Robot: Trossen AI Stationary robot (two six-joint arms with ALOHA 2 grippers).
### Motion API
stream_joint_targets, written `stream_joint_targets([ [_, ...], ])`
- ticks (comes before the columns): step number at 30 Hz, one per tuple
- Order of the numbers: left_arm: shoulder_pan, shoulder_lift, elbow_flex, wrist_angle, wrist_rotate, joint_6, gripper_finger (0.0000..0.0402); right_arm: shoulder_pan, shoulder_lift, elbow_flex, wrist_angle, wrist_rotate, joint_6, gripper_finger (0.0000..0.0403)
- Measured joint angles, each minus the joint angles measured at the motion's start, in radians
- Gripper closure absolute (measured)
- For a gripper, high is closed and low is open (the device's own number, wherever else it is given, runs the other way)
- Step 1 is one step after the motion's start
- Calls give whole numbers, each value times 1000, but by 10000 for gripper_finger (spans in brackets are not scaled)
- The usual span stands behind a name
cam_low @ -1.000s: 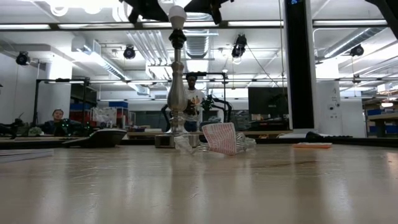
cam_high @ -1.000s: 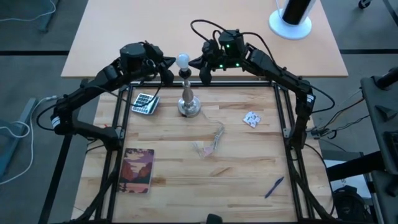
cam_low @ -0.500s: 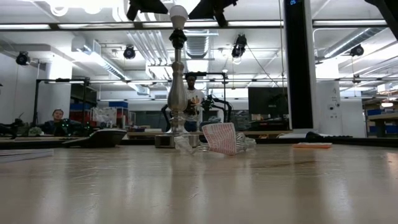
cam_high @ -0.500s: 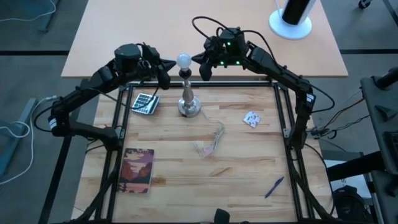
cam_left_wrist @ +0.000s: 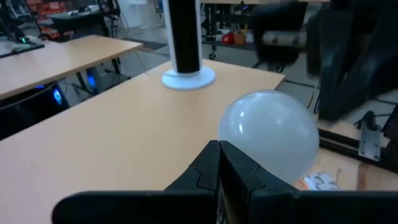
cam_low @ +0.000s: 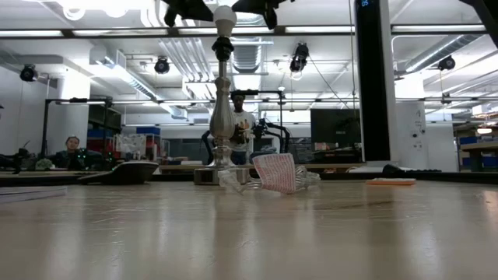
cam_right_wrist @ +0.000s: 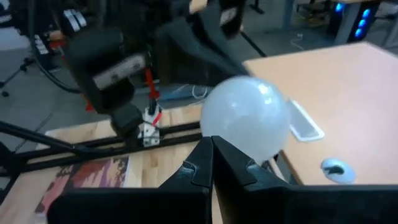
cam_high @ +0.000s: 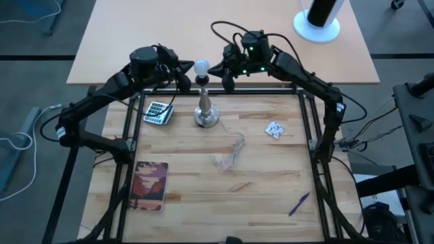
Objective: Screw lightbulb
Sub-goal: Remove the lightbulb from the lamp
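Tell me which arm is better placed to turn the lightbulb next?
Neither clearly. The left gripper and right gripper, both shut and empty, flank the lightbulb on the lamp stand. Left looks slightly nearer.

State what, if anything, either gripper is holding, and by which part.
Nothing is held. The left gripper and right gripper are both shut and empty, flanking the white frosted round lightbulb, which sits atop the silver baluster-shaped lamp stand.

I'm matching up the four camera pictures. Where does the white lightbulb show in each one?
High view: small white frosted round lightbulb sits top centre, between both arms.
Low view: at the top edge, atop the silver baluster-shaped lamp stand.
Left wrist view: right of centre.
Right wrist view: centre.
Shared landmark in the high and low views: the lamp stand.
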Motion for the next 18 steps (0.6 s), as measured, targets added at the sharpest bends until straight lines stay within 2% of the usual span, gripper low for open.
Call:
stream_joint_targets([
  [18,-8,-1,0,-2,30,-134,401,-17,-3,1,-26,55,-14,403],
])
